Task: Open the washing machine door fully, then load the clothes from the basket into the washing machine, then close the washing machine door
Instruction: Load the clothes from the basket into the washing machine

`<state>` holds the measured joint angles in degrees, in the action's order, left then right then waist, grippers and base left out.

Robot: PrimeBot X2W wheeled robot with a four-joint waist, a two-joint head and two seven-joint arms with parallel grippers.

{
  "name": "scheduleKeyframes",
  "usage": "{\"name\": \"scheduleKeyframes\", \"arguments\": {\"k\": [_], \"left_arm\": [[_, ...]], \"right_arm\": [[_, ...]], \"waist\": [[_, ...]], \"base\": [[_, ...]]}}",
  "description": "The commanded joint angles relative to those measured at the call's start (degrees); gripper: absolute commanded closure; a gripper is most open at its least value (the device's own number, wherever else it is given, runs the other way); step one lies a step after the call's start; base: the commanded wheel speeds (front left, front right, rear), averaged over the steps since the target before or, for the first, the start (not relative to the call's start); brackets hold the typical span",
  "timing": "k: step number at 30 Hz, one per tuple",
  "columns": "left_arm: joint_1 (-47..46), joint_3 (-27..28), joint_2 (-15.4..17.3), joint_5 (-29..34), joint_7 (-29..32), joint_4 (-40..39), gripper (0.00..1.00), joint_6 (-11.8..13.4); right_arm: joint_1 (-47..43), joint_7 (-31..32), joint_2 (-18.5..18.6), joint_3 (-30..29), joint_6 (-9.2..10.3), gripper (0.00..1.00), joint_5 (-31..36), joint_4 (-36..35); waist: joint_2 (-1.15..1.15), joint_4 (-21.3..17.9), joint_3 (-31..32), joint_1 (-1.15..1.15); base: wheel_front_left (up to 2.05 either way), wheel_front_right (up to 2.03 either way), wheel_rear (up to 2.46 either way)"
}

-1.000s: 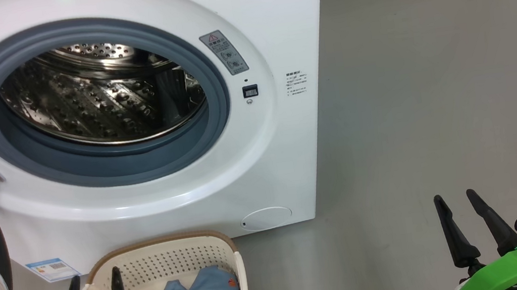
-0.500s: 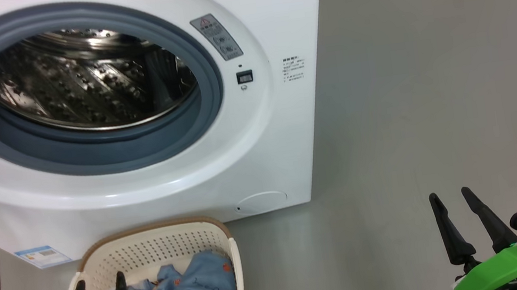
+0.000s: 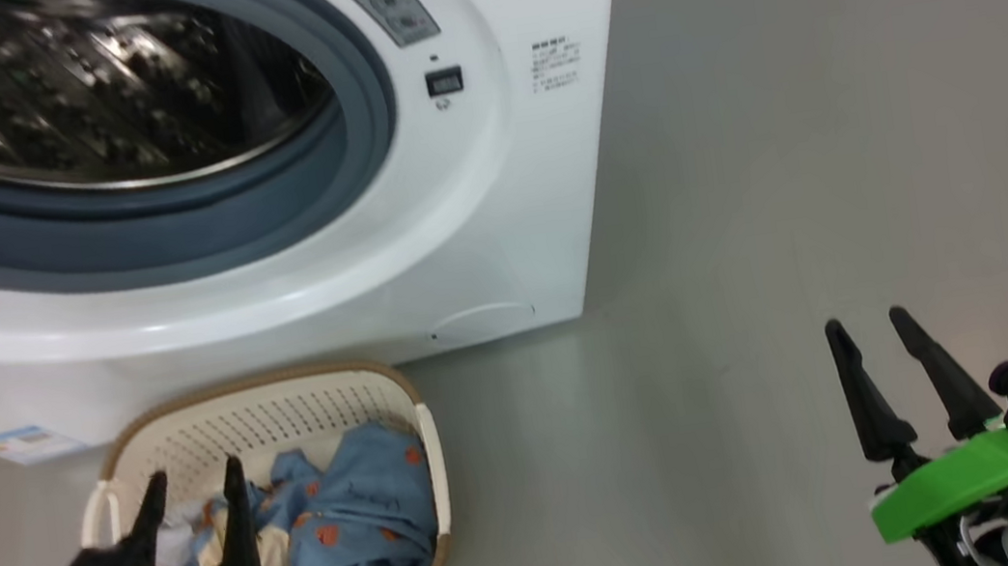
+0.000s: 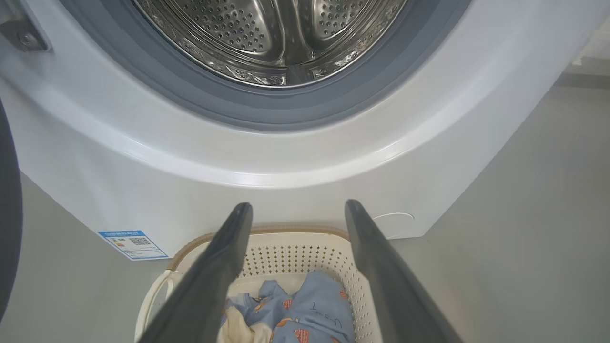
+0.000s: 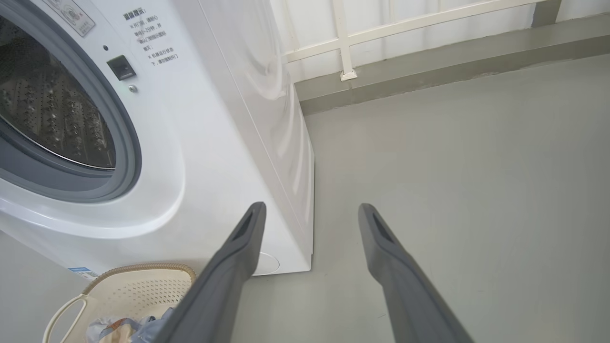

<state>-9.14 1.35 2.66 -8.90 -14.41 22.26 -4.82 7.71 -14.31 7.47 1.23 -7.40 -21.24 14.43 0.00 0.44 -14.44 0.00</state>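
I have the left end effector spread wide with nothing in it, hanging over the left half of the basket. The clothes lie bunched inside, blue printed fabric heaped to the right and cream pieces nearer my fingers. The drum looks bare, so I judge this to be the first pick.

To do it well I would come straight down onto the thickest blue fold, sink the fingers deep before closing, and gather several layers, not just a corner. Then I would lift until the cloth clears the brown rim before swinging up over the grey gasket.

The basket sits on the floor just before the washing machine, below its opening, so the white front panel is close behind the lift path. The washing machine door shows as a dark edge at my far left, swung away. The right end effector, equally wide and empty, hovers over bare floor well apart.
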Motion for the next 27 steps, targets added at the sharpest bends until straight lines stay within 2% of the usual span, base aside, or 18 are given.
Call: {"name": "scheduleKeyframes", "arguments": {"k": [1, 8, 17, 27], "left_arm": [[-3.3, 1.7, 1.3, -0.1, -0.6, 0.7, 0.00, -0.3], [-8.8, 2.3, 2.3, -0.5, -0.6, 5.3, 0.00, -0.9], [-15.1, 3.2, 4.9, -1.1, -0.6, 15.4, 0.00, -1.6], [-21.2, 0.1, 6.4, -5.0, -0.2, 28.2, 0.00, -2.6]], "right_arm": [[2.0, -0.7, 0.2, 1.7, -0.09, 0.00, 0.1, -1.7], [4.6, -0.7, 0.1, 2.3, -0.09, 0.00, 0.4, -2.5], [7.5, -0.7, -0.4, 2.9, -0.09, 0.00, 0.4, -2.9], [9.6, -0.7, -1.1, 3.4, -0.09, 0.00, 0.5, -3.2]], "waist": [[0.00, -0.9, -4.5, 0.00], [0.00, -1.6, -9.7, 0.00], [0.00, -2.8, -15.6, 0.00], [0.00, -4.4, -20.3, 0.00]], "base": [[0.00, 0.00, 0.00], [0.00, 0.00, 0.00], [0.00, 0.00, 0.00], [0.00, 0.00, 0.00]]}}
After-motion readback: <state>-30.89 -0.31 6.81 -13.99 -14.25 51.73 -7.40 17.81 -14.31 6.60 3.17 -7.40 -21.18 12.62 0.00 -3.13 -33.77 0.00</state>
